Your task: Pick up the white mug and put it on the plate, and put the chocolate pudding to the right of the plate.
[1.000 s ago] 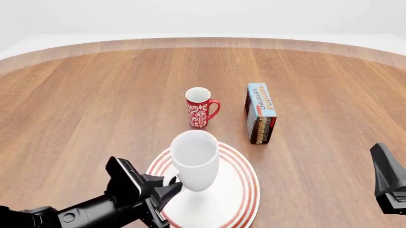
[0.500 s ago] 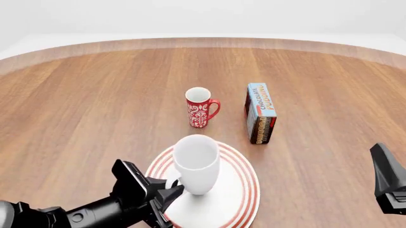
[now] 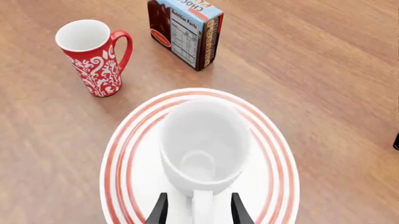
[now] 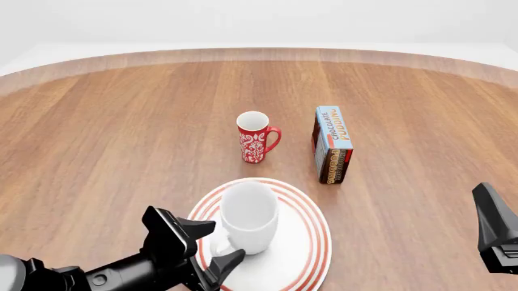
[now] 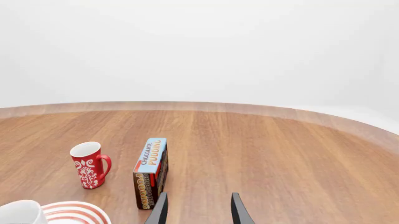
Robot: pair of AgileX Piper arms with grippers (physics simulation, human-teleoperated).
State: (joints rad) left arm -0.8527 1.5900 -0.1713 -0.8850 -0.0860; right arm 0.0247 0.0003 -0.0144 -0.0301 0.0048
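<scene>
Where the wooden table [image 4: 121, 121] curves, pale plain wall [image 5: 199, 46] rises.

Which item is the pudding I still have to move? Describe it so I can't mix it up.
Start at the big red-ringed plate near the arms. Just beyond its far right edge stands the chocolate pudding, right of the red mug. It is the only box: upright, light blue top with orange lettering, dark sides.
</scene>
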